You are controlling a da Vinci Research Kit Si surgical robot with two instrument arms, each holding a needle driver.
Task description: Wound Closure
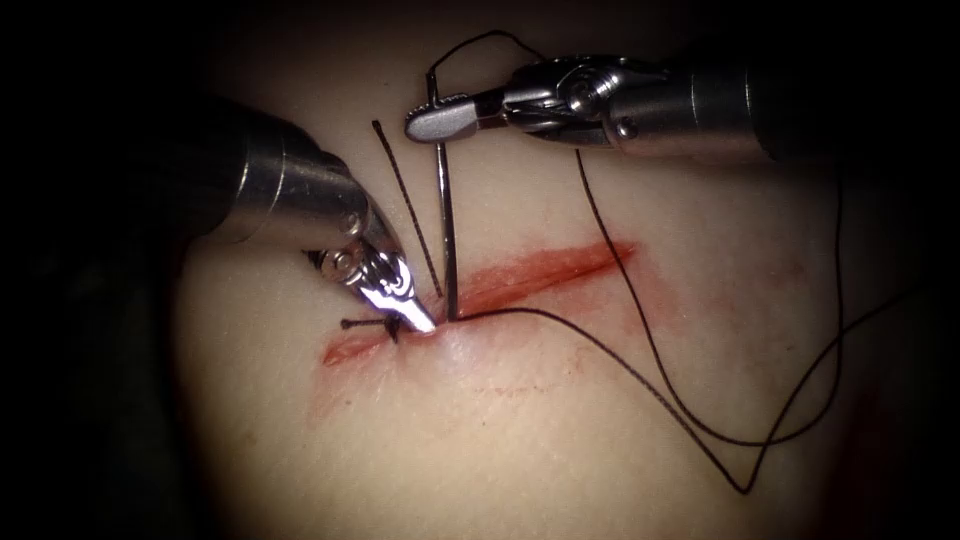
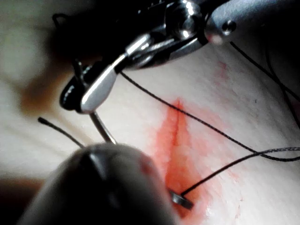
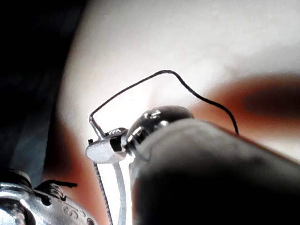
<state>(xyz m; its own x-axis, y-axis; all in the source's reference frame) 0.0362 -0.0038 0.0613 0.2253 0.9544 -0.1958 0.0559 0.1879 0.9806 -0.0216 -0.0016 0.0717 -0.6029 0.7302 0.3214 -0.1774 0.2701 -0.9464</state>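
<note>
Where needle [image 1: 446, 225] enters cut [image 1: 520, 278], tip hidden, R hand [image 1: 440, 120] grips swage end

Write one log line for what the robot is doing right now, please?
right tool: shut on needle near tail | needle: upright, tip in cut | left tool: jaws shut, pressing tissue | thread: loose, right of cut

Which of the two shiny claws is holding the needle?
The right arm's tool, coming in from the right: its jaws are shut on the needle near its thread end, the point in the tissue. The left arm's tool presses beside the cut.
</note>
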